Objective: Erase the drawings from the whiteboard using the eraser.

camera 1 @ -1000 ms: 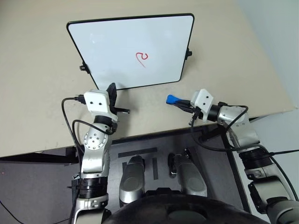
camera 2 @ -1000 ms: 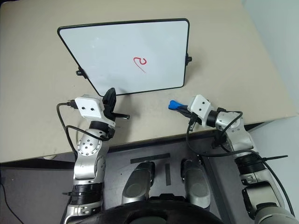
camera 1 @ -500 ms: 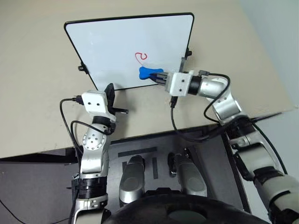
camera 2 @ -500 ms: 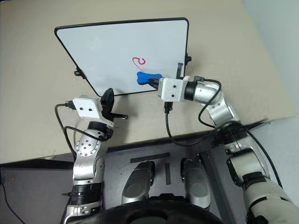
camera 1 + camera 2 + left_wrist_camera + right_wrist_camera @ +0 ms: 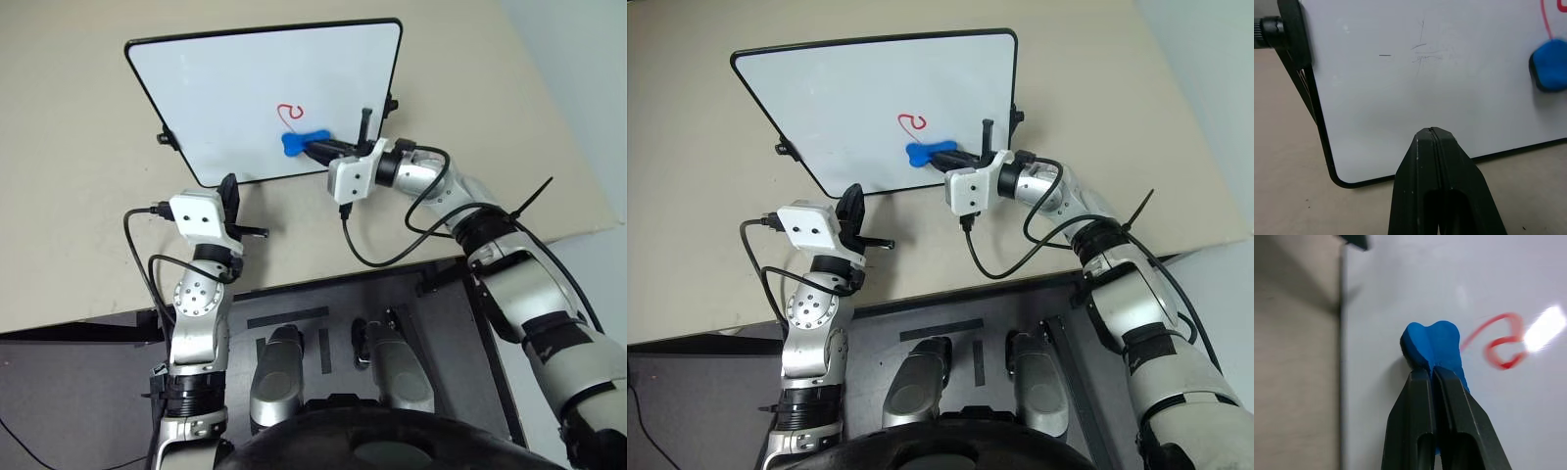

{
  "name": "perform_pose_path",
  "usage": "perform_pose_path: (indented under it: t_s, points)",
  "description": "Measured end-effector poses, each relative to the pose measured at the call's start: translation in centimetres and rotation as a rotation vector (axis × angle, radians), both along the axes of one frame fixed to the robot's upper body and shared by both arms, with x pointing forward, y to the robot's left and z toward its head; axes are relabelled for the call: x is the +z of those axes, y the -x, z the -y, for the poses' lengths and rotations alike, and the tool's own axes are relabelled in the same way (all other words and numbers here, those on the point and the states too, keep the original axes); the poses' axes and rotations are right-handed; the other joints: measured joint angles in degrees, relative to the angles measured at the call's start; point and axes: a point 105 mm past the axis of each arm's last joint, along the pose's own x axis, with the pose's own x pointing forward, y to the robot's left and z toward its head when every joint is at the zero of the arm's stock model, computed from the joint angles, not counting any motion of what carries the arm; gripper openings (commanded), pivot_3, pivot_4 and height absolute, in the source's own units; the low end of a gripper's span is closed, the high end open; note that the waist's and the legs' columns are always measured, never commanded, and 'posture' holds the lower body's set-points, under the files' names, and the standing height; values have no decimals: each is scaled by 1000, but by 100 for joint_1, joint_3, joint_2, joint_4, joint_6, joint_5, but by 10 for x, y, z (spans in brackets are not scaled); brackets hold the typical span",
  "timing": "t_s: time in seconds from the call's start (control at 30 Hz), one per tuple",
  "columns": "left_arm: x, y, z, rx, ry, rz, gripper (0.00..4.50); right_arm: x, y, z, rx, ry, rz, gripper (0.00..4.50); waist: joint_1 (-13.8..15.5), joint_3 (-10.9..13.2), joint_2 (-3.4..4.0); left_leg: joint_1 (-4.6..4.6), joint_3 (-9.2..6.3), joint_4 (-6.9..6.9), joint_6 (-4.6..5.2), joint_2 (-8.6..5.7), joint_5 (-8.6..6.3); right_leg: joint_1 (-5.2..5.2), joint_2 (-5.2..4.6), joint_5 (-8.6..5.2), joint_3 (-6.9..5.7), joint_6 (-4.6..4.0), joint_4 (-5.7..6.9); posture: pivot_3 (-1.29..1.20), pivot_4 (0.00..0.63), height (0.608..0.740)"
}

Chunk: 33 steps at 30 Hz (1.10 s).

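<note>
**Eraser held against the board just under the red mark**

The right gripper (image 5: 315, 147) has its two black fingers (image 5: 1449, 401) pinched together on the eraser (image 5: 297, 143), a small blue bone-shaped piece whose free end sticks out past the fingertips. In the right wrist view that end sits over the white surface, and whether it actually presses on it cannot be told. From the eraser, the drawings (image 5: 290, 111), a single red squiggle like a "2", lie at about 12 o'clock in the head view, near it but apart. The lower tail of the red line runs down toward the blue tip.

The whiteboard (image 5: 196, 88) stands on the beige table (image 5: 69, 196), at 12 o'clock from the robot, with one corner turned toward the left arm. It has a thin black frame and small black clips at its sides. The eraser is over the lower right part of the board, near the lower edge. The right arm reaches in from about 4 o'clock, its wrist over the table just beside the board's lower edge.

The left gripper (image 5: 1434, 133) has its fingers closed flat against each other with nothing between them. It hovers at the board's near corner, at 7 o'clock from the drawings and well apart from the eraser. In its wrist view faint grey scuffs (image 5: 1422, 51) mark the white surface.
</note>
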Motion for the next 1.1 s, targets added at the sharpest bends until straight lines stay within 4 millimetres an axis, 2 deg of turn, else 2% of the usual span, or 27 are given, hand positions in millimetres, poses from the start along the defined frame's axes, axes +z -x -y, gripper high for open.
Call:
perform_pose_path:
  t_s: [0.3, 0.37, 0.5, 0.67, 0.77, 1.0, 1.1]
  points:
    - [1, -1, 2, -9, -1, 3, 0, 42, -10, 7, -58, -153, 150, 19, -1, 0, 0, 4, 0, 2, 7, 5, 7, 0, 1, 24, 0, -3, -3, 0, 150, 740]
    - [1, -1, 2, -11, -1, 4, 0, 44, -10, 7, -57, -154, 156, 19, -1, 0, 0, 5, 0, 2, 7, 7, 7, 0, 4, 22, -1, 0, -5, 0, 150, 740]
    - [0, -2, 3, -18, -1, -1, 0, 38, -7, 4, -37, -139, 129, 19, -12, 0, 0, 7, 1, 2, 7, 7, 7, 0, 4, 19, 1, 5, -10, 0, 150, 740]
    - [0, -4, 5, -27, -2, 3, 0, 1, 1, -1, -4, -58, 6, 19, -20, 0, 0, 9, 3, 2, 6, 6, 7, 1, 5, 17, 3, 6, -12, 0, 150, 740]
    - [1, -4, 5, -28, -3, 6, 0, -9, 2, -3, 9, -16, -29, 19, -22, 0, 0, 8, 3, 2, 5, 6, 6, 1, 5, 17, 3, 6, -12, 0, 150, 740]
    - [1, -4, 6, -32, -3, 6, 0, -9, 3, -7, 13, -15, -33, 19, -28, 0, 0, 8, 3, 1, 4, 7, 5, 0, 5, 17, 4, 6, -13, 0, 150, 740]
    - [1, -4, 7, -35, -3, 7, 0, 0, 2, -10, 16, -38, 4, 19, -31, 1, 2, 4, 3, 0, 3, 7, 4, -6, 5, 17, 4, 6, -13, 0, 150, 740]
